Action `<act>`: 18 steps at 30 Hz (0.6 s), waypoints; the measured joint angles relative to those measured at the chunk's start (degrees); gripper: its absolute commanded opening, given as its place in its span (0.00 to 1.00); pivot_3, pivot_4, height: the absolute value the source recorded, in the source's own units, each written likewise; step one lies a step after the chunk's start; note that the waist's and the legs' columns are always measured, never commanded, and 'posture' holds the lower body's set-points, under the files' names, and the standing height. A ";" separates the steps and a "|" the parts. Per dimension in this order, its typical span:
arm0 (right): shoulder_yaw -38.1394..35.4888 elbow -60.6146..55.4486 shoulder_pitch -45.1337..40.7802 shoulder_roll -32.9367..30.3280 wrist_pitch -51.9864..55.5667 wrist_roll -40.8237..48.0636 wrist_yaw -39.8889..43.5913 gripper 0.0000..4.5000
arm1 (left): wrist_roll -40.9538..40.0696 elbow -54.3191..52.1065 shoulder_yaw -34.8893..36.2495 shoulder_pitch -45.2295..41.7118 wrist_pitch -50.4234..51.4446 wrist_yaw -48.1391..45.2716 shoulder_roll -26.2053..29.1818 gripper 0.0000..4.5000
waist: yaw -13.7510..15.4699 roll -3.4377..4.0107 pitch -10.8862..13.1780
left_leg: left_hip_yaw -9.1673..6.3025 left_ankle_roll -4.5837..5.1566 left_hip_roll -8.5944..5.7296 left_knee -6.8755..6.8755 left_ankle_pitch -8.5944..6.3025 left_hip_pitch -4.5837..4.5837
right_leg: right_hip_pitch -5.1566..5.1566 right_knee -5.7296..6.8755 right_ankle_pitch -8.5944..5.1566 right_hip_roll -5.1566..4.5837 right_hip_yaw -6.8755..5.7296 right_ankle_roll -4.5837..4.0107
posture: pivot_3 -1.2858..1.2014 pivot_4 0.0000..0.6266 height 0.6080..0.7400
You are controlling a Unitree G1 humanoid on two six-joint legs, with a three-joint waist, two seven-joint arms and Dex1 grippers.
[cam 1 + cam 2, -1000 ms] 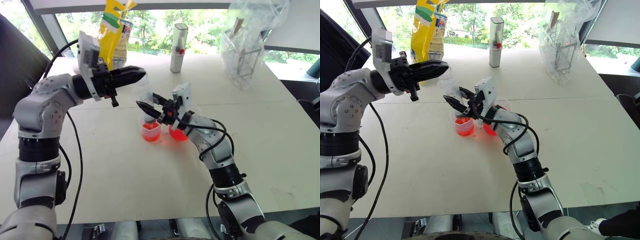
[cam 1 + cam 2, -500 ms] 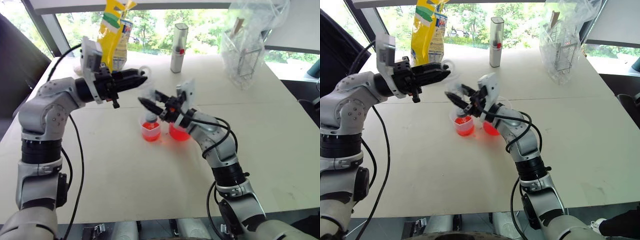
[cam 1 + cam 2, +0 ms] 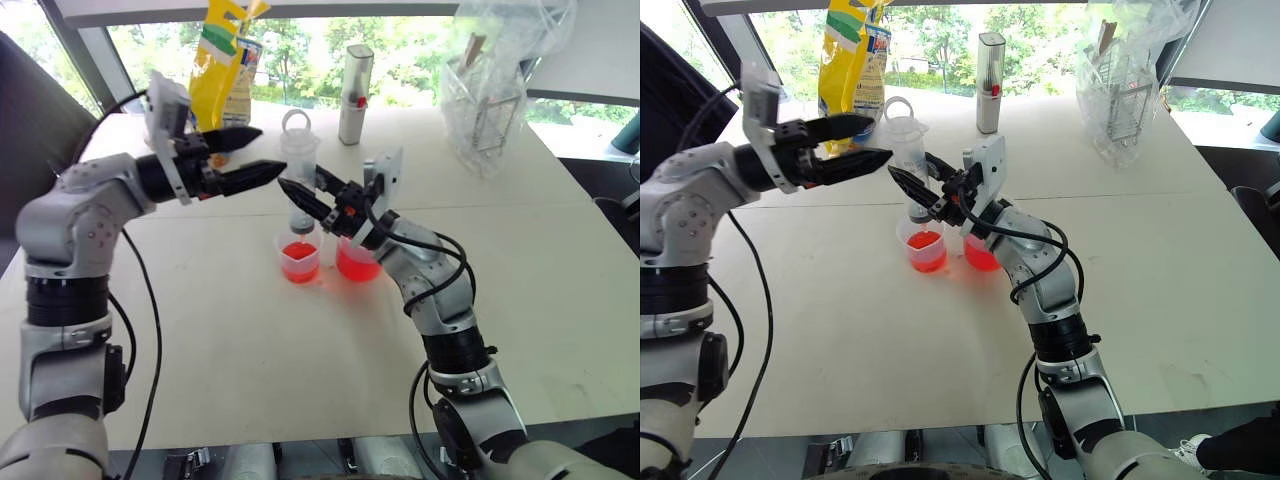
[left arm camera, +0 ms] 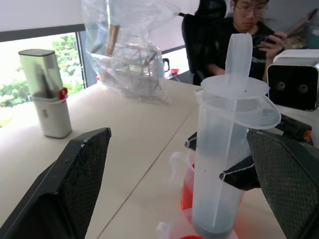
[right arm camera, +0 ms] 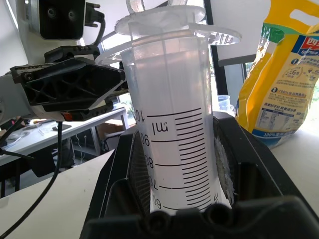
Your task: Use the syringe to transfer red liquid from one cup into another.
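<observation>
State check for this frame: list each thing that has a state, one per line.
syringe: upright, plunger pushed in, tip over the smaller cup.
smaller cup: upright, holds red liquid.
beaker: upright, holds red liquid.
left claw: open, clear of the syringe.
right claw: shut on the syringe barrel.
white bottle: upright, capped.
</observation>
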 measured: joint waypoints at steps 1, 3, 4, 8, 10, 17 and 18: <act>-0.25 0.00 -0.03 -0.04 0.16 0.04 -0.20 0.31 | -0.05 -0.33 0.44 0.93 0.16 -0.02 0.40 0.99 | 0.03 0.00 0.00 | 0.00 0.00 0.00 0.00 0.00 -0.01 | 0.00 0.00 0.00 -0.03 0.00 0.00 | 0.52 0.24 1.00; -0.89 0.00 -0.34 -0.22 1.34 0.25 -1.03 0.31 | -0.29 -1.15 1.13 3.44 0.27 -0.09 1.15 0.99 | 0.08 -0.01 0.00 | 0.00 0.00 0.00 0.01 0.00 -0.01 | 0.01 0.00 0.00 -0.06 -0.01 0.00 | 0.52 0.24 1.00; -1.37 0.02 -1.00 -0.63 2.56 0.45 -1.59 0.31 | -0.34 -1.77 1.45 4.61 0.27 -0.09 1.35 0.99 | 0.09 -0.02 0.03 | 0.00 0.00 0.00 0.02 0.00 -0.02 | 0.00 0.00 0.00 -0.08 -0.01 0.00 | 0.52 0.24 1.00; -6.47 -0.60 -9.44 -6.33 10.26 2.71 -4.77 0.31 | -0.67 -4.95 1.21 7.97 0.26 -0.11 1.18 0.99 | 0.29 -0.04 0.06 | 0.00 -0.01 -0.03 0.06 0.00 -0.09 | 0.00 -0.03 0.00 -0.22 -0.06 0.00 | 0.52 0.24 1.00; -9.49 -1.70 -13.14 -10.25 14.75 3.26 -6.85 0.31 | -0.86 -6.13 0.98 8.96 0.24 -0.03 0.94 0.99 | 0.27 -0.05 0.04 | 0.01 0.00 -0.04 0.00 0.00 -0.09 | 0.00 -0.10 0.00 -0.24 -0.07 0.00 | 0.52 0.24 1.00; -14.51 3.49 -22.55 -27.95 44.48 4.50 -11.54 0.31 | -0.99 -9.12 -1.61 11.63 -0.12 -0.22 -0.82 0.99 | 0.18 -0.07 0.04 | 0.08 0.00 -0.05 -0.28 0.00 -0.11 | -0.10 -0.28 -0.02 -0.27 -0.01 -0.04 | 0.52 0.24 1.00; -13.57 4.83 -22.80 -29.80 49.01 4.32 -11.50 0.31 | -0.99 -9.40 -1.63 11.63 -0.25 -0.20 -1.07 0.99 | 0.09 -0.07 0.04 | 0.11 0.01 -0.04 -0.32 -0.01 -0.09 | -0.10 -0.32 -0.01 -0.22 0.04 -0.04 | 0.52 0.24 1.00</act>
